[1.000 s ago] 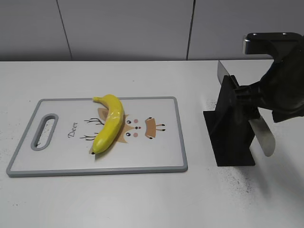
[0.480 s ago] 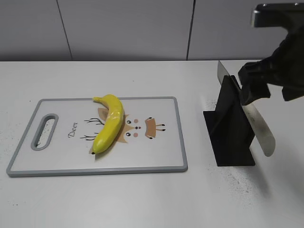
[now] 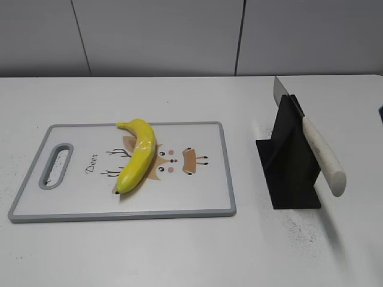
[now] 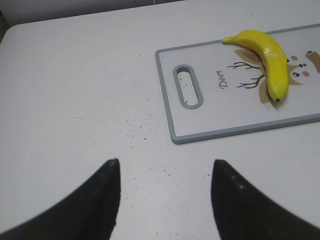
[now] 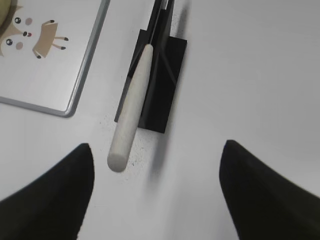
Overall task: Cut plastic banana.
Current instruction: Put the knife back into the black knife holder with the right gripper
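Observation:
The plastic banana is whole and bright yellow. It lies on the white cutting board with a grey rim; it also shows in the left wrist view. A knife with a cream handle rests in a black stand; the right wrist view shows the handle sticking out toward the camera. My left gripper is open and empty over bare table left of the board. My right gripper is open and empty, hanging above and short of the knife handle. Neither gripper shows in the exterior view.
The board has a slot handle at its left end and a deer drawing in the middle. The white table carries small dark specks. A grey panelled wall stands behind.
The right arm, which was over the knife and stand, has drawn back up and to the right and left the exterior view. The knife stays in the stand. The banana has not moved.

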{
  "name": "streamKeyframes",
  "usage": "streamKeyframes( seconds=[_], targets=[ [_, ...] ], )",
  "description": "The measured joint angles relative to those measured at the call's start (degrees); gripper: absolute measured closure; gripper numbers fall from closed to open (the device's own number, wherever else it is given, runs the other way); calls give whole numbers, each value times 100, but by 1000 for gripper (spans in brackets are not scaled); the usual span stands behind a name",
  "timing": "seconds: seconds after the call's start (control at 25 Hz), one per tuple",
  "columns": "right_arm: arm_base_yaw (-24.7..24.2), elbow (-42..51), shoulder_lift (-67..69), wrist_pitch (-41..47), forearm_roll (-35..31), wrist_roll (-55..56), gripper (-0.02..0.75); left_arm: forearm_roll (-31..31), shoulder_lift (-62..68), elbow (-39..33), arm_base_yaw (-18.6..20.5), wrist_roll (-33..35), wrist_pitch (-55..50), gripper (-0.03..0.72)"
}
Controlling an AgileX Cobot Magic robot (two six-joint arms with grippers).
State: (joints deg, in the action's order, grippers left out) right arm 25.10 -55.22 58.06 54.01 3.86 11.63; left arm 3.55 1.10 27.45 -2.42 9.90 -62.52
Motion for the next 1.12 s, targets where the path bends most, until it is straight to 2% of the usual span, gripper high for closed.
streamKeyframes(
  seconds=[0.36,0.68,1.12],
  targets=[
    [0,1608,-2125,63,39,-244,158,0,0,0,0,6,0,135],
    [0,2469,-3867,334,45,-567,160,0,0,0,0,4,0,135],
    [0,2640,-5718,554,39,-915,160,0,0,0,0,5,0,135]
  ],
)
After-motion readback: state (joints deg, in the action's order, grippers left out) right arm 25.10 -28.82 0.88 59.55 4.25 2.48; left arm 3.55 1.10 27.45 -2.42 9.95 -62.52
